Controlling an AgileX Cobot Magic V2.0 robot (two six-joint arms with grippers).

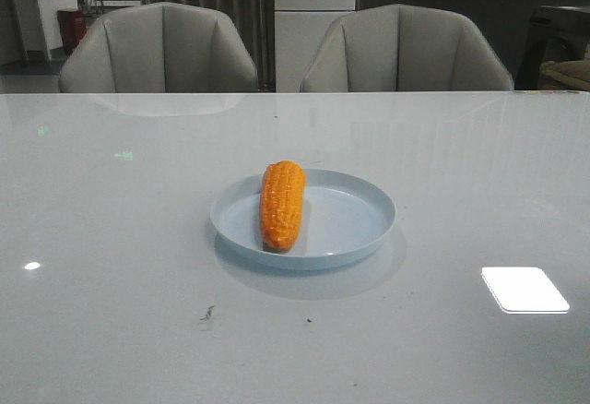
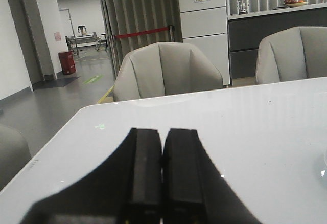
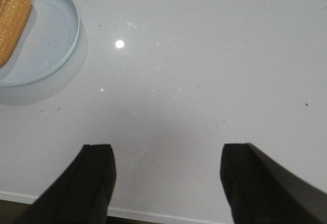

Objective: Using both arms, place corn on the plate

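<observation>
Corn point(image 1: 282, 205) lies inside plate point(image 1: 354, 229), on its left half, lengthwise front to back. Left gripper point(image 2: 163, 170): fingers pressed together, nothing between, above white table point(image 1: 461, 173). Right gripper point(image 3: 167, 180): fingers spread wide, empty, well clear of plate.

We see the corn point(image 1: 282, 205) lying in the plate point(image 1: 355, 224), on its left half, with its length running from the near rim toward the far rim and its near tip by the front edge. The plate sits near the middle of the table point(image 1: 111, 266), whose glossy top carries a bright rectangular glare point(image 1: 525, 289) at the right. Two chairs point(image 1: 159, 49) stand behind the far edge. Neither arm shows here.
</observation>
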